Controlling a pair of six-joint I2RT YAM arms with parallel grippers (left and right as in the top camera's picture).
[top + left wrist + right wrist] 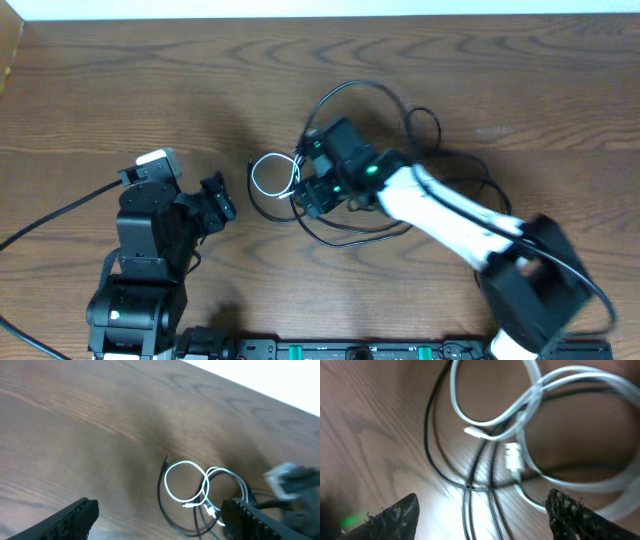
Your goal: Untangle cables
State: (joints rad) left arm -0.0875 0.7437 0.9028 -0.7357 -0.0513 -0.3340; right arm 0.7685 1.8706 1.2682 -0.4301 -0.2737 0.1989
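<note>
A tangle of thin cables lies mid-table: a white cable (268, 176) coiled in small loops, and black cables (345, 95) looping wider around and behind it. My right gripper (312, 192) hangs open directly over the tangle; its wrist view shows the white loops (530, 395) and black strands (470, 472) between the spread fingers (482, 512), nothing held. My left gripper (220, 200) is open and empty just left of the tangle; its wrist view shows the white loops (187, 485) and black cable (162, 495) ahead of its fingers (165, 522).
The brown wooden table (120, 90) spreads around the tangle. A thick black arm lead (50, 228) runs off the left side. The right arm (450, 215) reaches in from the lower right. A black rail (350, 350) lines the front edge.
</note>
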